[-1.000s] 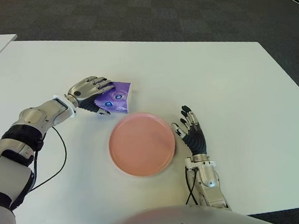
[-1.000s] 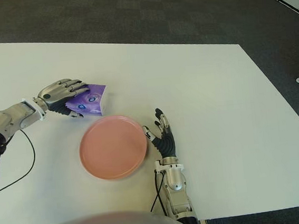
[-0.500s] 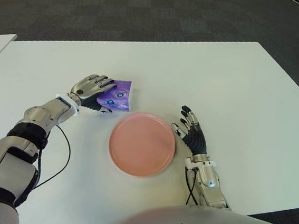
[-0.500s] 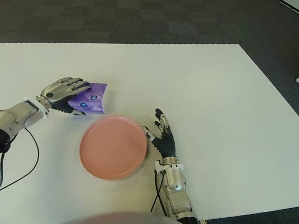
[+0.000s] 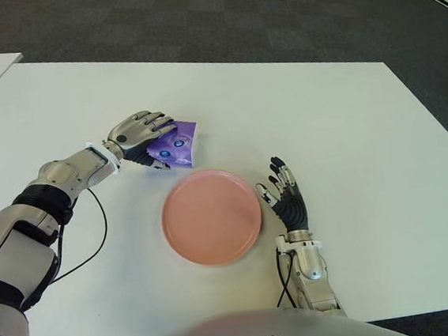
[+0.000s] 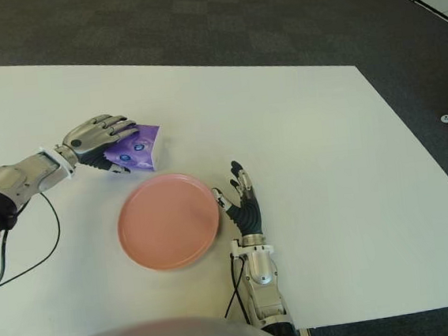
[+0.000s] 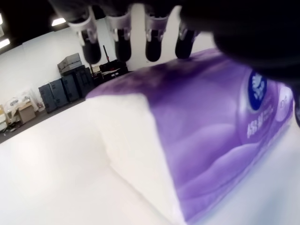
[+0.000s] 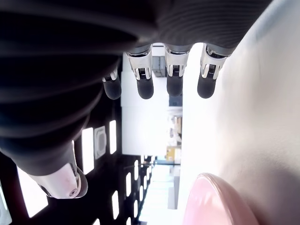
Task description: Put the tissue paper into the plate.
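- Your left hand sits over the tissue pack, fingers draped across its top and spread open.
- The thumb shows at the pack's near side, but the hand is still open, so it doesn't look like a grasp yet.
- The pack is purple with a white end face, and it is on the table just beyond the plate's far left rim, not in it.
- The plate is pink and holds nothing.
- Your right hand shows just right of the plate, fingers straight and slightly spread, holding nothing.
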Available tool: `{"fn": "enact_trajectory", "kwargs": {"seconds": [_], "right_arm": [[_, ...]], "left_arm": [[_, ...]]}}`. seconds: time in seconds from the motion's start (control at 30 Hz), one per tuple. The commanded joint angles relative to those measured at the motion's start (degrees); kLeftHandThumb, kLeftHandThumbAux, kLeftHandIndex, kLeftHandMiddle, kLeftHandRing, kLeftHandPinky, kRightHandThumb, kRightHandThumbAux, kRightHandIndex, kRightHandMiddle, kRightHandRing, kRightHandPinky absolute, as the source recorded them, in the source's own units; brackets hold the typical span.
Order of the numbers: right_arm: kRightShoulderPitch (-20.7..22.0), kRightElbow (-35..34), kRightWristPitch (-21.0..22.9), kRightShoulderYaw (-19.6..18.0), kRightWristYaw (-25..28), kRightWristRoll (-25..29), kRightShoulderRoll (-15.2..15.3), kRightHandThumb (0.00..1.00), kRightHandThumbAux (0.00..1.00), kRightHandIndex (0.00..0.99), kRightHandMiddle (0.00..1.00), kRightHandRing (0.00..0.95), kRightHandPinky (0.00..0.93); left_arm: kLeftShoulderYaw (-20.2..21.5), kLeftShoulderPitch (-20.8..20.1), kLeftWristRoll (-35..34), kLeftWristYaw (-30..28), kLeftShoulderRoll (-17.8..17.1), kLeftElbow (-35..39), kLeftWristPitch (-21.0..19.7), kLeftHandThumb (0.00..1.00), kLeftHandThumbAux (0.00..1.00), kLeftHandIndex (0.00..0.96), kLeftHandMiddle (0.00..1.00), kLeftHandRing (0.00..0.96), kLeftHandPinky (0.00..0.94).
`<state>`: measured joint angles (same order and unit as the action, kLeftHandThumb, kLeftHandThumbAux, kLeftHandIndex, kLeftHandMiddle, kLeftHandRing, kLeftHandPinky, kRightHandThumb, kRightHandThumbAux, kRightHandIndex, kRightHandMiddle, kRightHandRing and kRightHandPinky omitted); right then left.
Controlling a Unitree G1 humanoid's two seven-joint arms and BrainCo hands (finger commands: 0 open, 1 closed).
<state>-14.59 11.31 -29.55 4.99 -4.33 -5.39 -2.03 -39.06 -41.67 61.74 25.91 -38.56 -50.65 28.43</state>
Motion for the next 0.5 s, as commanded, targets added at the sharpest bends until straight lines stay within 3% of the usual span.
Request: {"fn": "enact_trajectory", "kwargs": {"seconds": [0.03, 0.27, 0.5], "right_arm": [[-3.4, 8.4, 3.8, -0.4, -0.3, -0.4, 0.3, 0.011, 0.669, 0.000, 0.000, 0.000, 0.000], [-3.1, 9.9, 1.9, -0.4, 0.2, -0.2, 0.5, 0.012, 0.677, 0.000, 0.000, 0.000, 0.000], [-3.0, 11.0, 1.1, -0.5, 0.6, 0.2, 0.9, 0.001, 0.689, 0.000, 0.000, 0.000, 0.000]], "left_arm": [[-1.7, 0.1, 2.0, 1.5, 0.9, -0.5, -1.3, 0.000, 0.311, 0.000, 0.000, 0.000, 0.000], [-3.5, 0.3, 4.2, 5.3, 2.4, -2.9, -4.3, 0.000, 0.328, 0.000, 0.000, 0.000, 0.000], [-5.7, 0.0, 6.8, 13.9, 3.9, -6.0, -8.8, 0.003, 0.359, 0.000, 0.000, 0.000, 0.000]]}}
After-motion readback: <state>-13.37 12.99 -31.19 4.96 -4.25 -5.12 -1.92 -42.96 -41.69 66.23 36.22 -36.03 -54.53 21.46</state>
